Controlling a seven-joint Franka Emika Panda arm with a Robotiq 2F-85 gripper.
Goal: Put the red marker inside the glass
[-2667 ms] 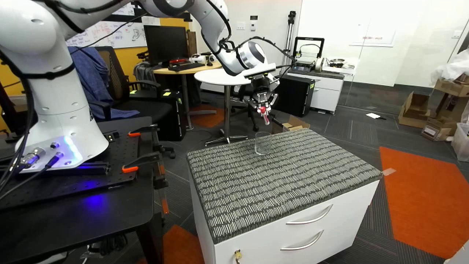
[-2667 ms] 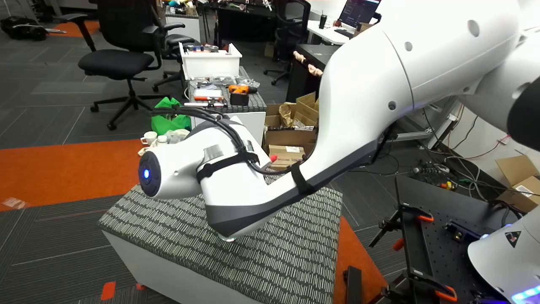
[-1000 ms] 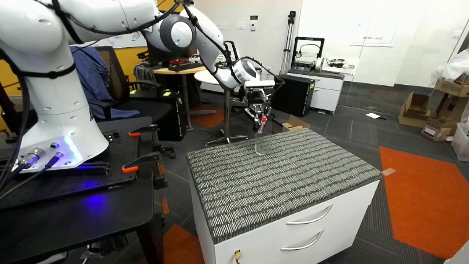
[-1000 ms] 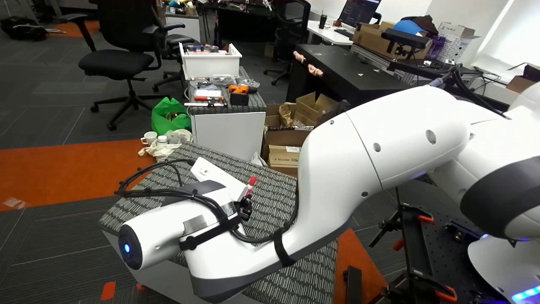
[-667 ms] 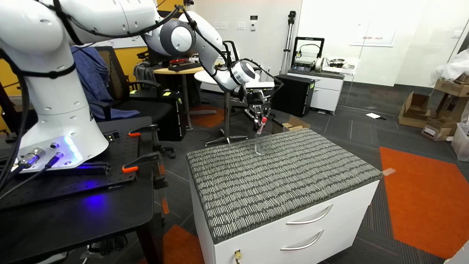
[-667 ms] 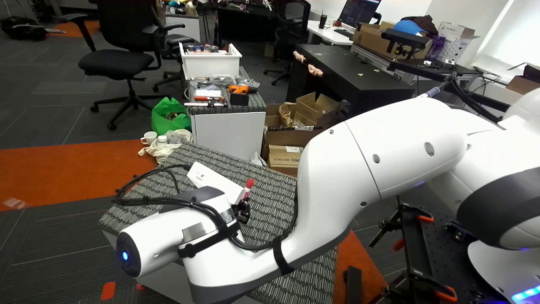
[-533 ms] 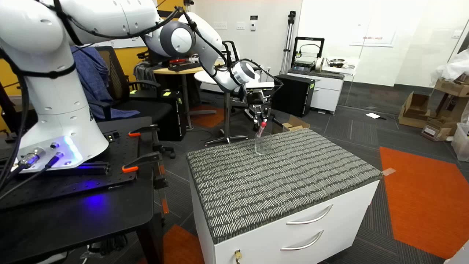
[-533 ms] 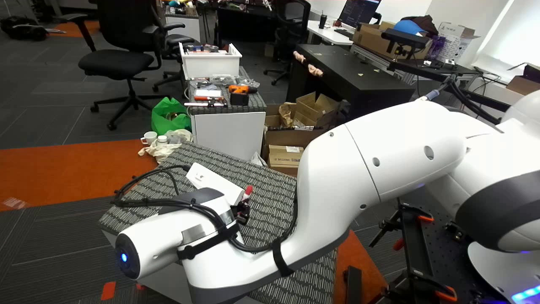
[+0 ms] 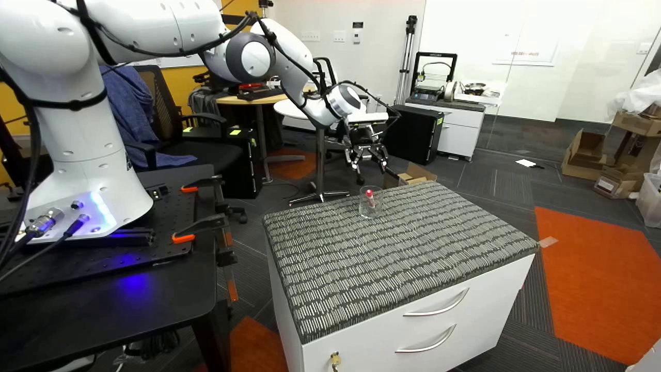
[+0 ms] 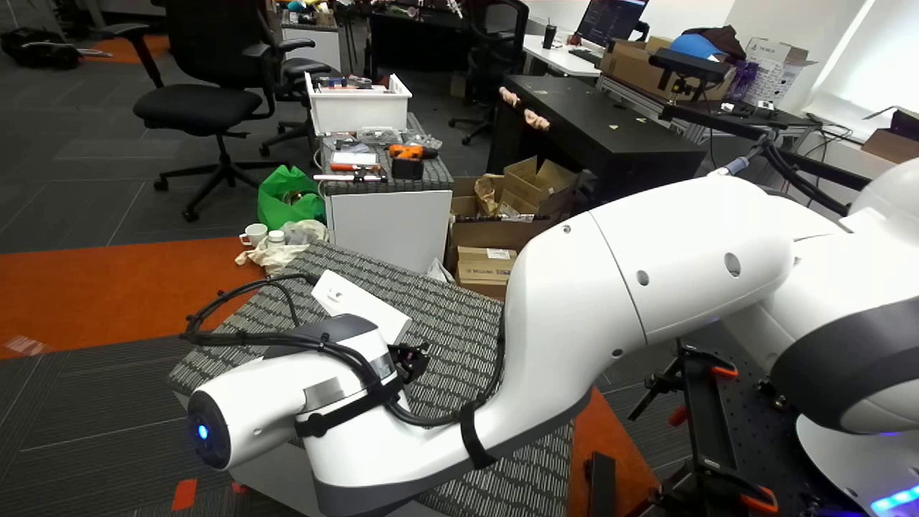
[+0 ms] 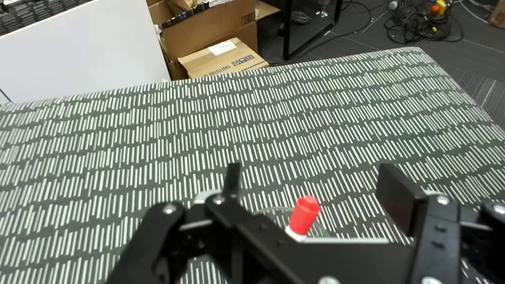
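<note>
The red marker [image 9: 370,198] stands inside the clear glass [image 9: 364,210] in an exterior view, its red cap near the rim and its body leaning slightly. My gripper [image 9: 370,169] is just above the glass, fingers spread wide, touching neither marker nor glass. In the wrist view the marker's red cap [image 11: 304,216] shows below the wide gap of the gripper [image 11: 314,183], with a bit of the glass rim [image 11: 272,211] behind it. The gripper's black linkage hides the lower marker there. Elsewhere, the arm covers both glass and marker in an exterior view, where part of the gripper [image 10: 411,362] shows.
The glass rests on a patterned cushion top [image 9: 403,248] of a white drawer cabinet [image 9: 413,330], near its far edge. Cardboard boxes [image 10: 488,266] stand on the floor beyond the cabinet. A black table [image 9: 155,279] with clamps carries the arm's base.
My gripper came down over the glass, then its fingers spread apart. The marker slid from between them and dropped into the glass. The arm has begun to rise in the last half second.
</note>
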